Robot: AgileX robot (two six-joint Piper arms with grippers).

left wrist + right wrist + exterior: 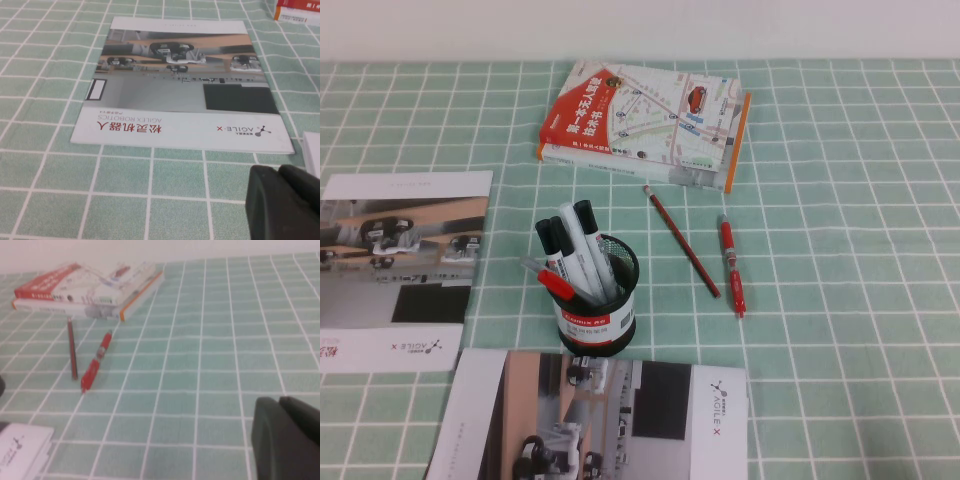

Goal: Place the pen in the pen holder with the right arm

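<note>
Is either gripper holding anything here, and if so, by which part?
Nothing is held. The pen lies on the table; the right gripper and left gripper are clear of it.

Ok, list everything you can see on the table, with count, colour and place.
pen: 1, red, on the cloth right of the pencil
pencil: 1, red-brown, between holder and pen
holder: 1, black mesh, centre
markers: 3, white with black caps, in the holder, plus one red-tipped pen
books: 2, stacked, red and white, far centre
brochures: 2, grey and white, left and near edge
tablecloth: 1, green checked
left gripper: black, over the cloth by the left brochure
right gripper: black, over the cloth, away from the pen
</note>
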